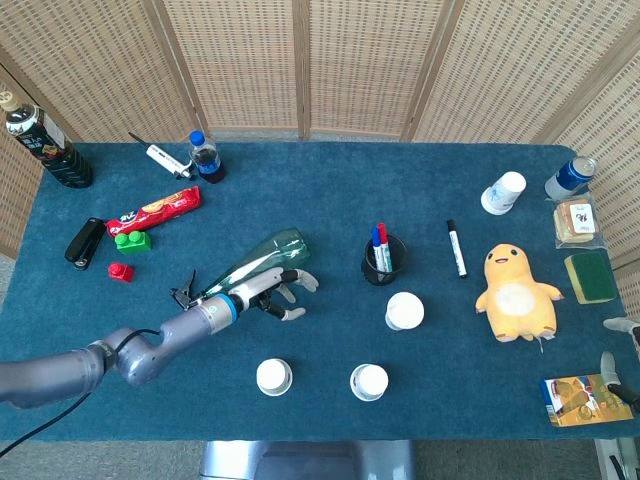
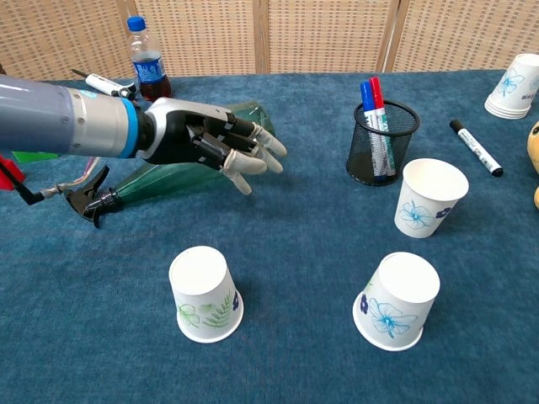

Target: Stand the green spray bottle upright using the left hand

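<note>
A green spray bottle (image 1: 250,268) lies on its side on a blue table (image 1: 330,200), left of centre, its black trigger nozzle (image 2: 88,194) pointing left and its wide base towards the far right. The left hand (image 2: 206,143) reaches in from the left on the near side of the bottle, fingers (image 2: 259,151) spread and slightly curled, holding nothing. To its right stands a mesh pen holder (image 2: 383,145). Three paper cups (image 2: 205,294) sit nearer. The right hand (image 1: 618,360) barely shows at the right edge; its state cannot be told.
</note>
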`<state>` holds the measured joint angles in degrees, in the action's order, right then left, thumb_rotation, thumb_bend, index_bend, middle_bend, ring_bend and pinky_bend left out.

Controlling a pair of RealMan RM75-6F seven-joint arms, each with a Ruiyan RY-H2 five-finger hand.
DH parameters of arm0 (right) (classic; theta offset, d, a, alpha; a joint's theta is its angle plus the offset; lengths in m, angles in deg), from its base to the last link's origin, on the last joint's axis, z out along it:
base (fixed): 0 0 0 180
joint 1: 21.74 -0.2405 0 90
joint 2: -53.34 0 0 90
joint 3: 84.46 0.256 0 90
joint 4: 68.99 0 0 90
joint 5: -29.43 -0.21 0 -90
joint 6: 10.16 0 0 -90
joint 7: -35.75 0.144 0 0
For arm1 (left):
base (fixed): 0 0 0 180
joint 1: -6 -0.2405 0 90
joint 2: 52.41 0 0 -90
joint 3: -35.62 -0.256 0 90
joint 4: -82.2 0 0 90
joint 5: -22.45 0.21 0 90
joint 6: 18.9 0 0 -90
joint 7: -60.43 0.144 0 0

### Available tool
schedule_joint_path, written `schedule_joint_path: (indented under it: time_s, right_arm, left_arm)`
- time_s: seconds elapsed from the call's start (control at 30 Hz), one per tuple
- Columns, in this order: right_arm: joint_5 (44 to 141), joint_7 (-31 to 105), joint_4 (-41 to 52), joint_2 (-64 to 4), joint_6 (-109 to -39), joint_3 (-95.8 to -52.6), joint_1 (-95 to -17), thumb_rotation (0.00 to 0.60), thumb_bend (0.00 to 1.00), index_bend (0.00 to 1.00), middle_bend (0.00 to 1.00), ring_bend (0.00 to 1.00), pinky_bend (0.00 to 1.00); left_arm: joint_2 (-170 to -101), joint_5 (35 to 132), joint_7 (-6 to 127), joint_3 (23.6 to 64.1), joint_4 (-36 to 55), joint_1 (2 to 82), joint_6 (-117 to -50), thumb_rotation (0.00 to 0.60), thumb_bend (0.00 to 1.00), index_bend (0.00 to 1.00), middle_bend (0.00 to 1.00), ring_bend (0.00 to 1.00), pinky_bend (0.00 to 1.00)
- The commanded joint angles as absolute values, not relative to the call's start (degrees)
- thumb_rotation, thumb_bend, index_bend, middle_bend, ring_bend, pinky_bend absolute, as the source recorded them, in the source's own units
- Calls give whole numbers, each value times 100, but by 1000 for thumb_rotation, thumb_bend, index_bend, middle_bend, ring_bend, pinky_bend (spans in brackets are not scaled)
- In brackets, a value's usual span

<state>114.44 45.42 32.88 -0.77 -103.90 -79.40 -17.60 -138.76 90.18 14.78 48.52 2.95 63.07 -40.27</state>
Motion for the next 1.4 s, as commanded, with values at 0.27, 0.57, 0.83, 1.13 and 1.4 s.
schedule_joint_path:
  time_s: [0.27, 0.57, 0.83, 1.13, 1.4]
  right_arm:
    - [11462, 4600, 3278, -38, -10454, -7954, -1700, 600, 506, 345, 352, 167, 240]
    - [11478, 4574, 3286, -60, -10393, -7958, -1727, 600, 507, 348, 352, 169, 247]
    - [11509, 4509, 3334, -64, -10381, -7949, -1751, 600, 506, 348, 352, 170, 247]
    - [11537, 4452, 3389, -63, -10372, -7938, -1776, 600, 506, 348, 352, 171, 248]
    - [11555, 4404, 3395, -94, -10293, -7916, -1853, 600, 506, 348, 352, 171, 247]
  left_arm:
    - [-14415, 8171, 1826, 5111, 1100, 6329, -4201, 560, 428, 232, 260, 156, 299]
    - [-14371, 7538, 1881, 5521, 1369, 5986, -4660, 563, 428, 232, 260, 148, 293]
    - [-14122, 7445, 1826, 5789, 1222, 5672, -4774, 561, 428, 232, 261, 147, 293]
    - [-13328, 9500, 2059, 5594, 2, 5066, -5859, 559, 428, 232, 250, 120, 276]
    - [-12477, 11130, 3242, 4644, -2, 4818, -6572, 596, 430, 94, 97, 6, 119]
